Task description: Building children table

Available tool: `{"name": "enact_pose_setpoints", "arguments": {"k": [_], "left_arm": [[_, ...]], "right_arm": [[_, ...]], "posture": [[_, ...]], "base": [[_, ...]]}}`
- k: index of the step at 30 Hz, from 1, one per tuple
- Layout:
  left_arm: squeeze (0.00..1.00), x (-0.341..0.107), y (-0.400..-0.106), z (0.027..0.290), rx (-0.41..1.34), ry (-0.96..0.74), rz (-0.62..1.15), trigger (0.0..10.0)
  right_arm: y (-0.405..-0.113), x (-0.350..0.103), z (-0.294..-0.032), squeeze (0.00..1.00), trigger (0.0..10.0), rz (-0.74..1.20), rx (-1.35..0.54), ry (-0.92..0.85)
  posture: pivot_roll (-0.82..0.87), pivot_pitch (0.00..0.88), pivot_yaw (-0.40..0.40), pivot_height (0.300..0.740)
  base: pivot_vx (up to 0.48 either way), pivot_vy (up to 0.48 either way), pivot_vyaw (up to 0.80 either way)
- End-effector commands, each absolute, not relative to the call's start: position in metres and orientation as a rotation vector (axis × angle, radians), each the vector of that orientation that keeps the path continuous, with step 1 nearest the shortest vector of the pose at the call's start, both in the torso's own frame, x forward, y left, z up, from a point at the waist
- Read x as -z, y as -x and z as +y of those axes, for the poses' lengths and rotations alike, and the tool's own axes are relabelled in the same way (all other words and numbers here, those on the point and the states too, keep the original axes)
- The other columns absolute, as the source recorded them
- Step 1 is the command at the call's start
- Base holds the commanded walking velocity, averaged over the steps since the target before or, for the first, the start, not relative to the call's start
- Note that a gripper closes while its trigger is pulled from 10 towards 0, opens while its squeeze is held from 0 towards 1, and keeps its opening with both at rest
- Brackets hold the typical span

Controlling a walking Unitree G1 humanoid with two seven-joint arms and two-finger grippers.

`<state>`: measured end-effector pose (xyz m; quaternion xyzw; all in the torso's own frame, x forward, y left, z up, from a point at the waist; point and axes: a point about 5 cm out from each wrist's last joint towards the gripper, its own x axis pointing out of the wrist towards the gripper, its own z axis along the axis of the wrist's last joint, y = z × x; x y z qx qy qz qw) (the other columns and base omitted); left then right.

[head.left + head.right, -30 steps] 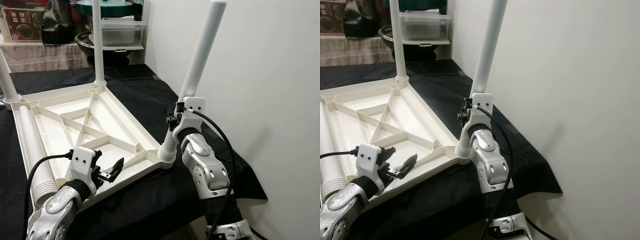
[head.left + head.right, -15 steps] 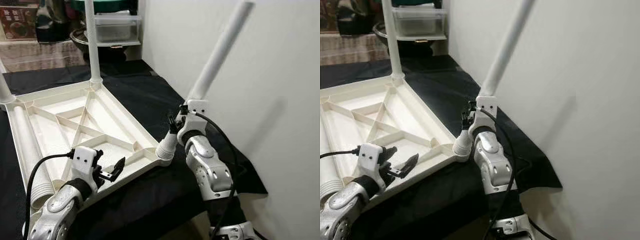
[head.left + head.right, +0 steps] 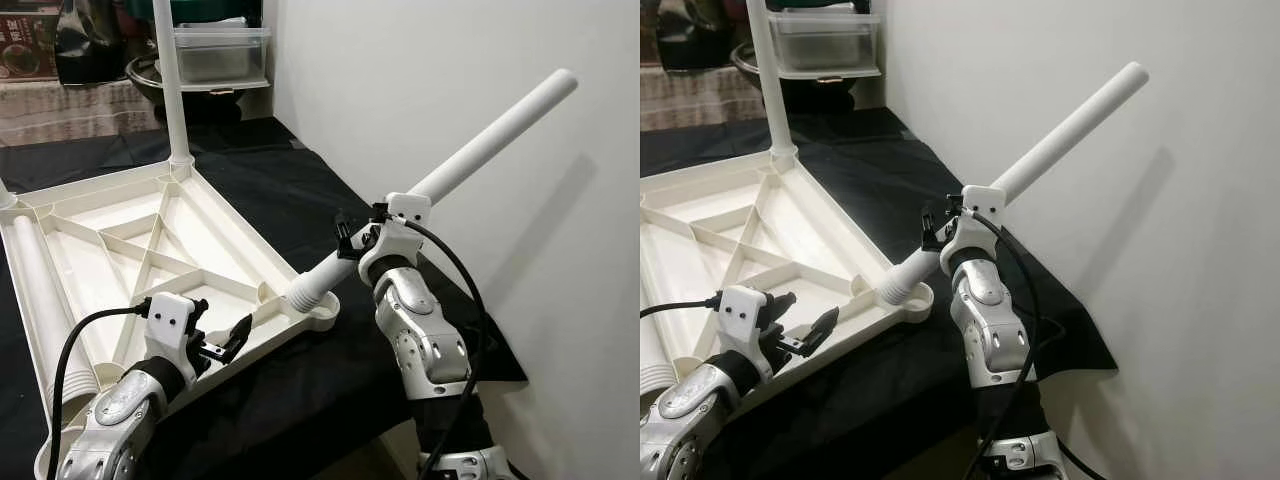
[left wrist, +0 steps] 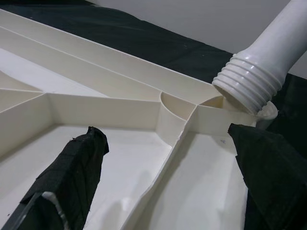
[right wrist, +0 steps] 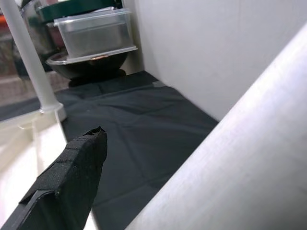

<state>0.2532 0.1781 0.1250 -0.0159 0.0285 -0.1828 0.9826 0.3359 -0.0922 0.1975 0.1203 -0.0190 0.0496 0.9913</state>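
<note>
Right end effector (image 3: 352, 240) is wide open against a white leg (image 3: 440, 187) slanted toward 2 o'clock, threaded end at the upside-down tabletop (image 3: 120, 250) corner socket; left end effector (image 3: 215, 340) hovers wide open.

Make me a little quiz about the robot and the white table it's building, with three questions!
1. True or false: the white leg at the right gripper stands straight up in its corner socket.
2. What is the left gripper doing? A) squeezing a leg. B) hovering open over the upside-down tabletop. C) pressing on the black cloth.
3. Where does a spare leg lie?

Key
1. False. It tilts steeply toward the wall, its threaded end at the socket's rim, not screwed in.
2. B.
3. Flat inside the tabletop, along the edge on the robot's left.
</note>
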Motion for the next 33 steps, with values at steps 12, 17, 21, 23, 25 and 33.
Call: {"name": "enact_pose_setpoints", "arguments": {"k": [12, 17, 21, 23, 25, 33], "left_arm": [[0.0, -0.121, -0.253, 0.176, 0.376, 0.026, 0.072, 10.0], [0.0, -0.123, -0.254, 0.177, 0.381, 0.027, 0.068, 10.0], [0.0, -0.129, -0.255, 0.179, 0.42, 0.022, 0.052, 10.0], [0.0, -0.129, -0.255, 0.179, 0.42, 0.022, 0.052, 10.0], [0.0, -0.141, -0.256, 0.179, 0.486, 0.023, 0.022, 10.0], [0.0, -0.16, -0.254, 0.175, 0.67, 0.015, 0.002, 10.0]], "right_arm": [[-0.331, -0.215, -0.089, 0.0, 0.0, -0.155, -0.231, -0.517], [-0.327, -0.23, -0.079, 0.0, 0.0, -0.195, -0.398, -0.647], [-0.323, -0.241, -0.074, 0.0, 0.0, -0.218, -0.51, -0.696], [-0.323, -0.241, -0.074, 0.0, 0.0, -0.218, -0.51, -0.696], [-0.32, -0.251, -0.07, 0.0, 0.0, -0.236, -0.598, -0.716], [-0.323, -0.266, -0.066, 0.0, 0.0, -0.344, -0.777, -0.391]], "posture": [[0.04, 0.0, -0.116, 0.74], [0.04, 0.0, -0.115, 0.74], [0.04, 0.0, -0.115, 0.74], [0.04, 0.0, -0.115, 0.74], [0.04, 0.0, -0.113, 0.74], [0.04, 0.0, -0.101, 0.74]], "base": [[0.0, 0.0, 0.0], [0.0, 0.0, 0.0], [0.0, 0.0, 0.0], [0.0, 0.0, 0.0], [0.0, 0.0, 0.0], [0.0, 0.0, 0.0]]}}
